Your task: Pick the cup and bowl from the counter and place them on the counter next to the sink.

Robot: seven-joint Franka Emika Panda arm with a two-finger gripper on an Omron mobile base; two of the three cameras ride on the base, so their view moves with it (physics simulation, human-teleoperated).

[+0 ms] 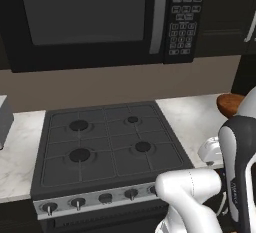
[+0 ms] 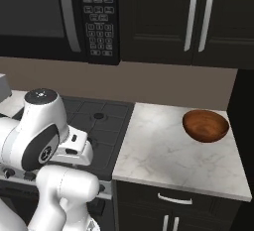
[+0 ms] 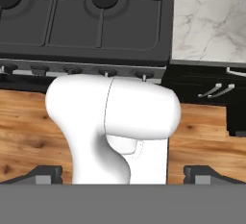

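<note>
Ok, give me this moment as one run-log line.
claw: open, empty, over floor before stove | bowl: on counter, untouched | phase: pre-approach

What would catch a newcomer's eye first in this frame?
The glossy reddish-brown bowl stands out, sitting alone near the back right of the white marble counter. Left of it lies the black stovetop with four burners, under a dark microwave. The robot's pincer is open, looking down over the stove's front edge and the wooden floor.

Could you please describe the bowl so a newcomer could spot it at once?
Find the black stove; right of it lies a white marble counter. The bowl sits near its far right corner, the one round, glossy reddish-brown thing on it.
</note>
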